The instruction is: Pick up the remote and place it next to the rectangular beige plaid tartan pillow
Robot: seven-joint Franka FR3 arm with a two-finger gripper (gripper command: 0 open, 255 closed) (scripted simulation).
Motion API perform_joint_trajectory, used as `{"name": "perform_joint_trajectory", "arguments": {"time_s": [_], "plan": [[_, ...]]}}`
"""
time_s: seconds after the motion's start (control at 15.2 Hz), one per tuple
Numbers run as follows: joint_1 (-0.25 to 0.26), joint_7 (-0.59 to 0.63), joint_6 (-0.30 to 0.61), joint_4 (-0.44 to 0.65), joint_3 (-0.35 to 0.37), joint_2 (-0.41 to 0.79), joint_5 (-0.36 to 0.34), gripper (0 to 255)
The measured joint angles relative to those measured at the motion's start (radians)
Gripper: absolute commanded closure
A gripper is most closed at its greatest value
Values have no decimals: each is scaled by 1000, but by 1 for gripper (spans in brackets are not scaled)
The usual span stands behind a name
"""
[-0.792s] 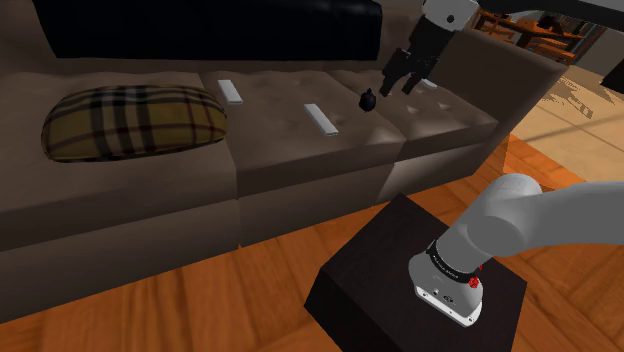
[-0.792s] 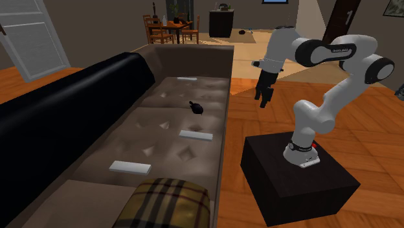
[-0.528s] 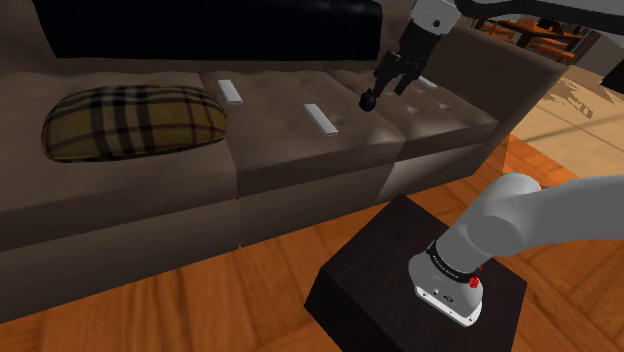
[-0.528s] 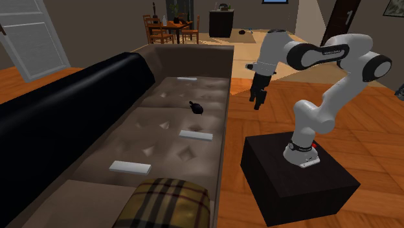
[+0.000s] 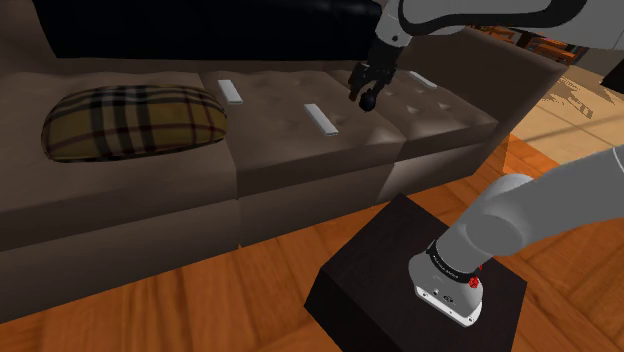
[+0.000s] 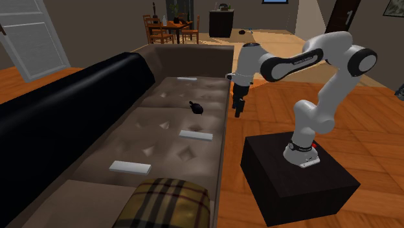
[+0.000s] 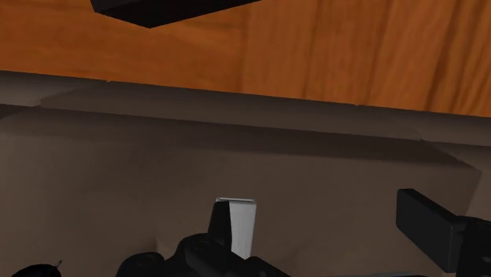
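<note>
Three flat white remotes lie on the brown sofa (image 5: 300,170). One remote (image 5: 321,118) (image 6: 195,135) is on the middle cushion. A second remote (image 5: 231,92) (image 6: 129,167) lies nearer the plaid pillow (image 5: 130,120) (image 6: 169,201). The third remote (image 5: 423,80) (image 6: 186,79) is on the far cushion. My gripper (image 5: 362,90) (image 6: 237,107) hangs open and holds nothing, above the floor just in front of the seat, short of a small black object (image 5: 368,101) (image 6: 196,107). In the wrist view, one finger (image 7: 431,228) stands wide of a white remote (image 7: 238,224) that lies beyond the black object (image 7: 204,256).
The sofa's black backrest (image 6: 58,123) runs along the rear of the cushions. My dark stand (image 5: 400,275) (image 6: 298,181) sits on the wooden floor (image 6: 369,162) in front of the sofa. A dining table with chairs (image 6: 169,27) is far behind.
The arm swung toward the shoulder view's left. The gripper went from farther out over the floor to a lower spot nearer the sofa's front edge.
</note>
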Motion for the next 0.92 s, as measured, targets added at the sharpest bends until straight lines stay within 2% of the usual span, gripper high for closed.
{"name": "perform_joint_trajectory", "arguments": {"time_s": [0.66, 0.92], "plan": [[-19, -58, 154, 179, -35, 374, -18, 0], [-29, -79, 171, 305, -44, 533, -18, 0]]}}
